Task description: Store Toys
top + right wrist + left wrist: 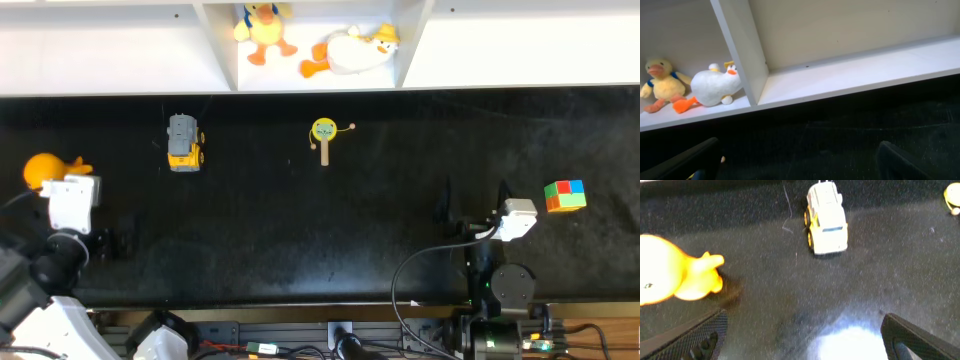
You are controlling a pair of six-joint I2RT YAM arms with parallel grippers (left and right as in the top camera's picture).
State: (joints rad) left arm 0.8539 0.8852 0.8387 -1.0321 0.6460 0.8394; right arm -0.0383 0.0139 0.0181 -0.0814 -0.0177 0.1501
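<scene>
An orange toy lies at the table's far left. A grey and yellow toy truck stands farther right, and a yellow rattle lies near the middle. At the right sits a multicoloured cube. A yellow duck plush and a white duck plush rest in the shelf's middle compartment. My left gripper is open, raised over the table, nearer than the orange toy and truck. My right gripper is open, holding nothing, left of the cube.
The white shelf runs along the table's far edge. A divider separates the ducks' compartment from a bare one to its right. The black table is bare between the two arms.
</scene>
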